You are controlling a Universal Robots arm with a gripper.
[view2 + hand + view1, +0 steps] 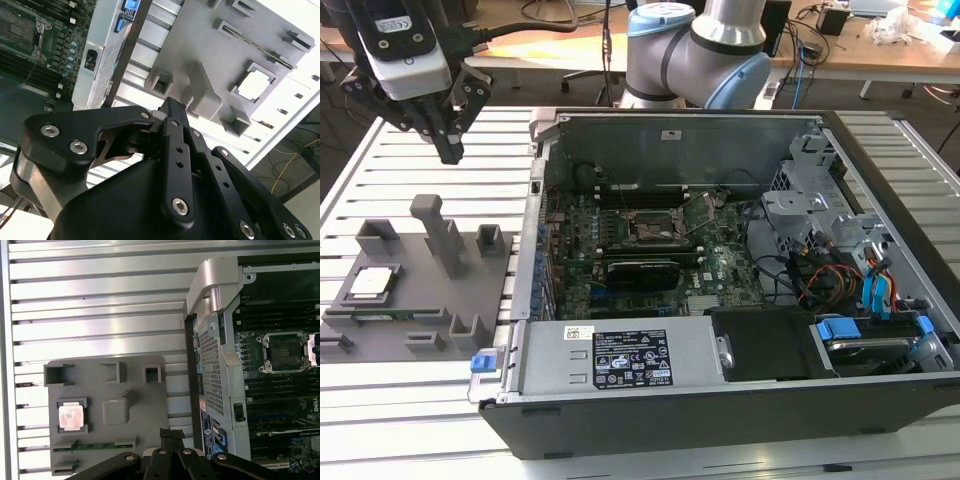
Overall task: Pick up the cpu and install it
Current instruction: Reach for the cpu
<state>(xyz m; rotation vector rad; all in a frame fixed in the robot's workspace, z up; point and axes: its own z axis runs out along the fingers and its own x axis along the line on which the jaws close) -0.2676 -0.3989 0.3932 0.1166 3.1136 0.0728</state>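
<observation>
My claw (450, 152) hangs empty, fingers pressed together, above the grey holder tray (420, 262) (the cpu (372, 282) lies in its square pocket there).

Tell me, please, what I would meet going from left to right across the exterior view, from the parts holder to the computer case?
cpu → tall grey post of the holder → blue latch at the case corner → motherboard socket → blue drive tab
</observation>
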